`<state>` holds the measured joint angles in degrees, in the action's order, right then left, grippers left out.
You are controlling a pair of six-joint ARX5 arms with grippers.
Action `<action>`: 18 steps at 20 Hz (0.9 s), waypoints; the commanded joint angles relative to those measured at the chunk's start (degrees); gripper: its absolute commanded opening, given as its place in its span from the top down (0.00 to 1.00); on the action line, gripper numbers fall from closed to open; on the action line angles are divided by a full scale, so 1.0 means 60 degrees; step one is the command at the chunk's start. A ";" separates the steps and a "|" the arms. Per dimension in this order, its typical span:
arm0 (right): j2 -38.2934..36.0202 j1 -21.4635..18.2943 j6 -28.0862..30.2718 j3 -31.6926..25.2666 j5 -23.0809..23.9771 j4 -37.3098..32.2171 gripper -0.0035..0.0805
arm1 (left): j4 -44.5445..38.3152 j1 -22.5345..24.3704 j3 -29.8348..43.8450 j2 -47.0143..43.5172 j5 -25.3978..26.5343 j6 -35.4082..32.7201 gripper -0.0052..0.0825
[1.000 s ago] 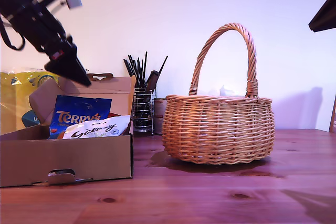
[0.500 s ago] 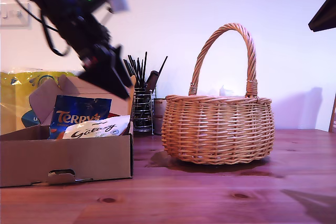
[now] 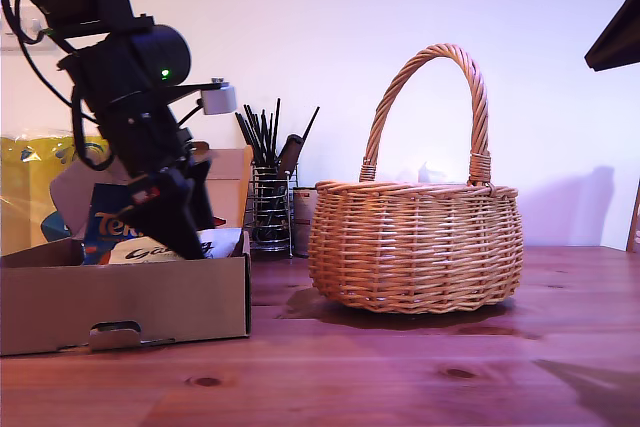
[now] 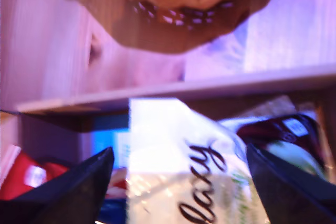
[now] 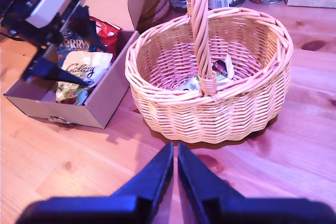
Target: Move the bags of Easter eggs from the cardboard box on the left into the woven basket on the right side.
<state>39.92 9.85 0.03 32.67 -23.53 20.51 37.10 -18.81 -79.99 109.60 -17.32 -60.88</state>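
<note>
1. My first claw (image 4: pixel 178 182) is down in the cardboard box (image 3: pixel 130 297), fingers spread wide either side of the white script-lettered bag (image 4: pixel 184 177) and not gripping it yet.
2. My second claw (image 5: pixel 175 174) hangs above the worktop (image 5: pixel 294 150) in front of the woven basket (image 5: pixel 210 106), fingers pressed together and holding nothing.
3. Progress looks partial: at least one pouch (image 5: pixel 210 80) already lies in the basket, though I cannot tell how many.
4. Left in the box are the white bag, the blue Terry's bag (image 5: pixel 71 45), the red bag (image 5: pixel 105 30) and a dark pouch (image 4: pixel 286 135).
5. The exterior view hides the basket's contents behind its wicker wall; only the second wrist view looks in. The first wrist view alone shows the spread fingers straddling the bag.
</note>
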 commanded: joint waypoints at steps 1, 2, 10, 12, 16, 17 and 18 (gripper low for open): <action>0.0069 0.0044 0.0007 0.0113 -0.0011 -0.0138 0.97 | 0.0404 0.0076 -0.0004 0.0069 -0.0106 0.0168 0.12; 0.0117 0.0044 0.0007 0.0113 -0.0015 -0.0179 0.97 | 0.0630 0.0095 -0.0004 0.0069 -0.0102 0.0208 0.12; 0.0197 0.0044 0.0007 0.0113 -0.0015 -0.0208 0.97 | 0.2514 -0.0153 -0.0004 0.0069 0.0004 0.1362 0.18; 0.0197 0.0044 0.0004 0.0113 -0.0015 -0.0204 0.97 | 0.2481 -0.0211 -0.0004 0.0073 0.0138 0.1508 0.28; 0.0193 0.0044 0.0004 0.0113 -0.0018 -0.0131 0.97 | 0.2499 -0.0270 -0.0004 0.0076 0.0098 0.1847 0.61; 0.0193 0.0044 0.0004 0.0113 -0.0025 -0.0018 0.97 | 0.2473 -0.0270 -0.0004 0.0076 0.0051 0.1905 0.62; 0.0193 0.0044 0.0004 0.0113 -0.0025 0.0084 0.97 | 0.2484 -0.0273 -0.0004 0.0076 -0.0018 0.1916 0.62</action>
<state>41.06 9.85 0.03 32.67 -23.55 20.88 51.92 -20.16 -80.07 109.60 -16.78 -49.80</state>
